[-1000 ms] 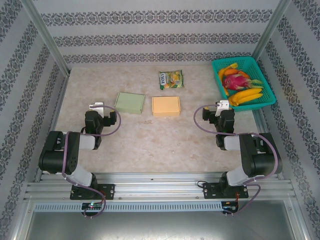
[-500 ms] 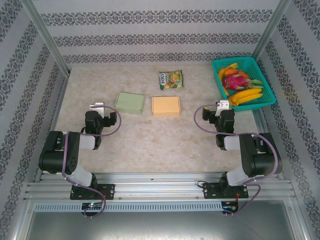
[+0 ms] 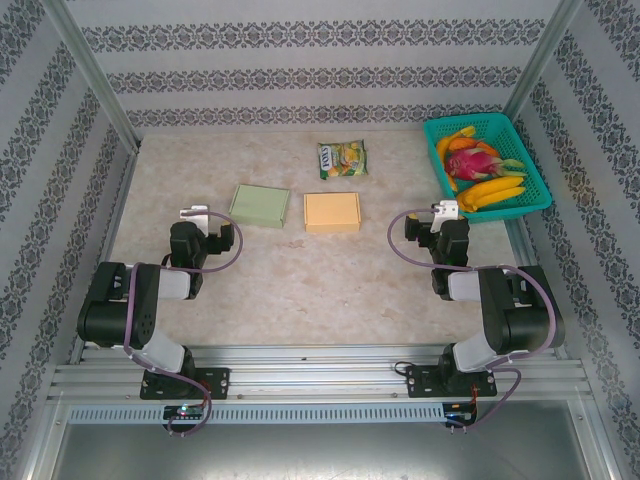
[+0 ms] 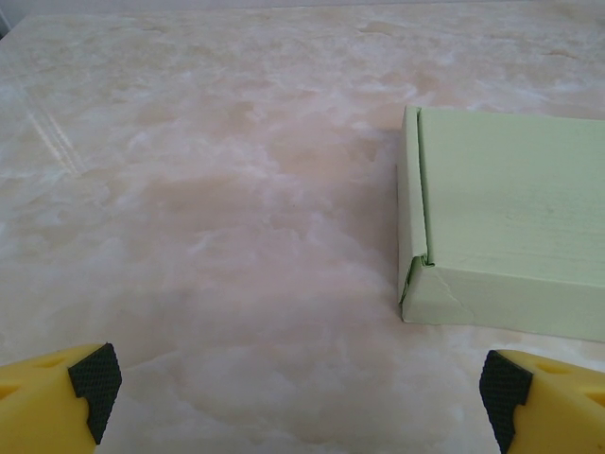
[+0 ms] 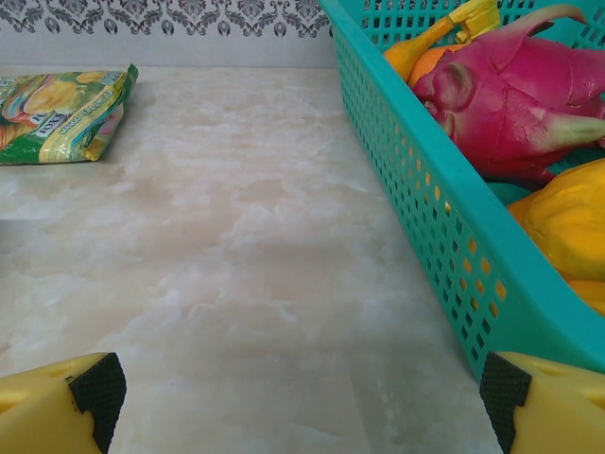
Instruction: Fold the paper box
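Note:
Two flat paper boxes lie side by side on the marble table: a light green box on the left and an orange box to its right. In the left wrist view the green box is ahead and to the right, its lid down and a corner flap showing. My left gripper rests low just left of the green box, open, with only bare table between its yellow fingers. My right gripper is right of the orange box, open and holding nothing.
A teal basket of fruit, with a pink dragon fruit inside, stands close to the right gripper's right side, at the table's back right. A green snack packet lies behind the boxes. Patterned walls enclose the table.

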`<move>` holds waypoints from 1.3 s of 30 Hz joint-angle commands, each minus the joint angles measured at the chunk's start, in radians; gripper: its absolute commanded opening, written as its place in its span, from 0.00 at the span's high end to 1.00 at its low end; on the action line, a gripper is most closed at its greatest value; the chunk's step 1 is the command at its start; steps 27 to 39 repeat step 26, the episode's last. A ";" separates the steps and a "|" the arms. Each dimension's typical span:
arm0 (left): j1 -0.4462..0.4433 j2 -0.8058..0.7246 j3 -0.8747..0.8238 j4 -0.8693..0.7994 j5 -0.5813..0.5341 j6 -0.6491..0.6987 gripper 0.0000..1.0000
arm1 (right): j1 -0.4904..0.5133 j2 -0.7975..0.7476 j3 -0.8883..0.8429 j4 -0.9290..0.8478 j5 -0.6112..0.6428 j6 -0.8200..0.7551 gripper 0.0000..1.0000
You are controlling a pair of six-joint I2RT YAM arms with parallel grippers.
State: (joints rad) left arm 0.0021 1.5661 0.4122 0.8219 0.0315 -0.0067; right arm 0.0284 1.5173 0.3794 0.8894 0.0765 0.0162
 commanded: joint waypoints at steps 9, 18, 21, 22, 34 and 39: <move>0.005 -0.004 0.009 -0.009 0.020 0.006 0.00 | -0.002 -0.009 0.004 0.005 -0.012 0.012 0.02; 0.005 -0.004 0.015 -0.017 0.021 0.007 0.01 | -0.002 -0.009 0.004 0.005 -0.012 0.012 0.02; 0.005 0.000 0.020 -0.023 0.019 0.007 0.00 | -0.002 -0.009 0.004 0.005 -0.014 0.012 0.02; 0.004 -0.001 0.019 -0.021 0.020 0.007 0.00 | -0.003 -0.009 0.004 0.005 -0.013 0.012 0.02; 0.005 -0.003 0.012 -0.012 0.020 0.007 0.00 | -0.002 -0.009 0.004 0.005 -0.012 0.011 0.02; 0.005 -0.003 0.012 -0.012 0.020 0.007 0.00 | -0.002 -0.009 0.004 0.005 -0.012 0.011 0.02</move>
